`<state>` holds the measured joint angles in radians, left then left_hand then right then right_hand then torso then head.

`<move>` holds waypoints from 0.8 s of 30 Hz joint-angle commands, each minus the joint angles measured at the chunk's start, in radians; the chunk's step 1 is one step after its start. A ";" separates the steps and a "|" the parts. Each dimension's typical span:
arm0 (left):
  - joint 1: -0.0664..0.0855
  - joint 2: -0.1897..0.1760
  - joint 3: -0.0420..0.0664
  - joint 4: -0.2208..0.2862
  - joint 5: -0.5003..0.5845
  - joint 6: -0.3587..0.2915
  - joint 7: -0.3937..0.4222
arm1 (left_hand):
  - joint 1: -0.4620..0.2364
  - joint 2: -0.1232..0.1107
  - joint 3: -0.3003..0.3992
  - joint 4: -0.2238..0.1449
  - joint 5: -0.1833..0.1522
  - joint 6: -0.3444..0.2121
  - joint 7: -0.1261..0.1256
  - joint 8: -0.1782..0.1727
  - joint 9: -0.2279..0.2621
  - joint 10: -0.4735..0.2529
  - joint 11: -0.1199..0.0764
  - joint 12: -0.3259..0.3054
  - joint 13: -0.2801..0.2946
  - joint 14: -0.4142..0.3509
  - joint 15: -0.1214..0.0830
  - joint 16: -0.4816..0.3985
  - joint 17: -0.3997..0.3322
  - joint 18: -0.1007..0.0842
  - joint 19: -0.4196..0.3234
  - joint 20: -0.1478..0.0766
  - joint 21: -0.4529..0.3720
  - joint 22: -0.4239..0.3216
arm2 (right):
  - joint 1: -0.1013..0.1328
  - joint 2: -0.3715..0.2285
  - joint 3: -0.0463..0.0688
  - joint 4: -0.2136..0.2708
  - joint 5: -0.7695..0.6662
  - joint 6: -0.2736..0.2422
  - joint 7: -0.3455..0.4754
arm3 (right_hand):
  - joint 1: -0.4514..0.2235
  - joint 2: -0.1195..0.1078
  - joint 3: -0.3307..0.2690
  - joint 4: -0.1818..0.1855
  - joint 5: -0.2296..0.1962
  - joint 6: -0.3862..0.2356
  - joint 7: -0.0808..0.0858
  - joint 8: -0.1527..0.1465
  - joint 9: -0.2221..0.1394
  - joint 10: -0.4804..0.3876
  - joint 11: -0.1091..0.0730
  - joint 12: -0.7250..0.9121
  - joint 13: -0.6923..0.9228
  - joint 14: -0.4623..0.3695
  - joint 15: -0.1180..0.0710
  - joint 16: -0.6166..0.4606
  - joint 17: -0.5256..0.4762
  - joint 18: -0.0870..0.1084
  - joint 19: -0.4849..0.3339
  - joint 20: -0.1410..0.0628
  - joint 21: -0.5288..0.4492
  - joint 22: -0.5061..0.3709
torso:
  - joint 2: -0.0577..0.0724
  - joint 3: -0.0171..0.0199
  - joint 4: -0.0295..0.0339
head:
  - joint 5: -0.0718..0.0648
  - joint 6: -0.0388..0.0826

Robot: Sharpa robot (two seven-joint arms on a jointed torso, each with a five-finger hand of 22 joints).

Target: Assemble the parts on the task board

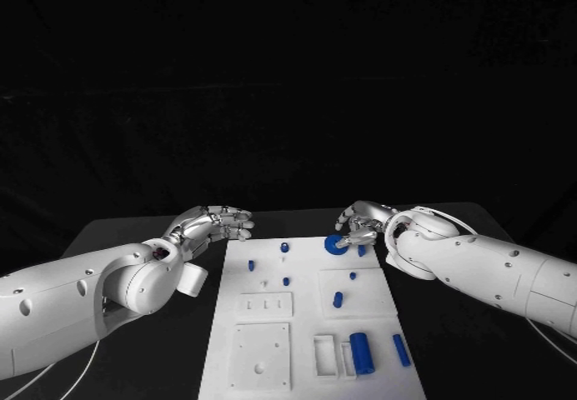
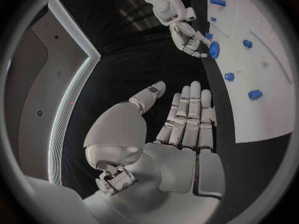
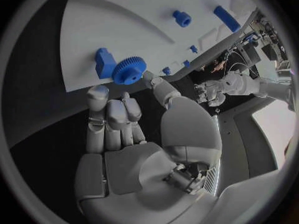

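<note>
The white task board (image 1: 303, 329) lies lengthwise in the middle of the black table. My right hand (image 1: 364, 222) hovers over its far right corner and touches a blue gear (image 1: 337, 244) with the thumb. The right wrist view shows that gear (image 3: 129, 69) on the board, beside a blue block (image 3: 104, 62). My left hand (image 1: 214, 223) is off the board's far left corner, above the table. In the left wrist view, the left hand (image 2: 181, 122) holds nothing, fingers stretched out and thumb apart. Several small blue pegs (image 1: 283, 247) stand on the board.
Near the board's front lie a blue cylinder (image 1: 358, 350) and a blue bar (image 1: 400, 350), next to a white frame (image 1: 324, 353). Two square white plates (image 1: 261, 354) with holes sit on the board's left half. Bare black table (image 1: 132, 237) flanks the board.
</note>
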<state>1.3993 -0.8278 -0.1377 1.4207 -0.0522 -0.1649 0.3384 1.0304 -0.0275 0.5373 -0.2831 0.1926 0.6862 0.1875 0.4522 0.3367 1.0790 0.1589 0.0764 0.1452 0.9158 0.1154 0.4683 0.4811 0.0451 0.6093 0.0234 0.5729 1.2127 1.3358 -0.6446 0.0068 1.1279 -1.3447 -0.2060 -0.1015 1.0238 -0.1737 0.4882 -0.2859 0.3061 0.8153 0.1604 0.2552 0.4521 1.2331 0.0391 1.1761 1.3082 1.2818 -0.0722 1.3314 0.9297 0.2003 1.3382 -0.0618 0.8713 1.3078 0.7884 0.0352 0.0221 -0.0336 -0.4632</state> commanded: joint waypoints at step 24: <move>0.002 0.003 0.001 0.004 0.005 0.013 0.010 | 0.004 -0.001 -0.003 -0.002 0.002 0.004 0.020 -0.009 0.002 0.004 0.003 -0.004 0.001 0.002 0.008 -0.007 0.002 -0.005 -0.006 0.001 0.003 -0.002 | -0.011 0.023 -0.002 -0.030 -0.029 0.027 -0.019 | 0.008 0.027 0.011 -0.001 -0.034 0.026 -0.007 0.005 -0.003 -0.007 0.000 0.012 -0.009 0.002 0.001 0.000 0.011 0.061 -0.004 -0.015 0.024 0.022 | 0.001 0.0030 0.0014 | 0.008 -0.011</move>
<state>1.3993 -0.8265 -0.1378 1.4210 -0.0521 -0.1645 0.3378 1.0304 -0.0275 0.5373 -0.2831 0.1926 0.6862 0.1875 0.4482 0.3373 1.0790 0.1589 0.0764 0.1450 0.9158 0.1154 0.4646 0.4818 0.0450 0.6093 0.0234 0.5728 1.2124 1.3257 -0.6238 0.0051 1.0978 -1.3601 -0.1991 -0.1174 1.0320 -0.1552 0.4939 -0.2860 0.2749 0.8338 0.1534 0.2552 0.4507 1.2310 0.0410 1.1877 1.3004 1.2823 -0.0725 1.3313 0.9395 0.1924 1.3375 -0.0715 0.8911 1.3077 0.7888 0.0382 0.0237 -0.0265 -0.4729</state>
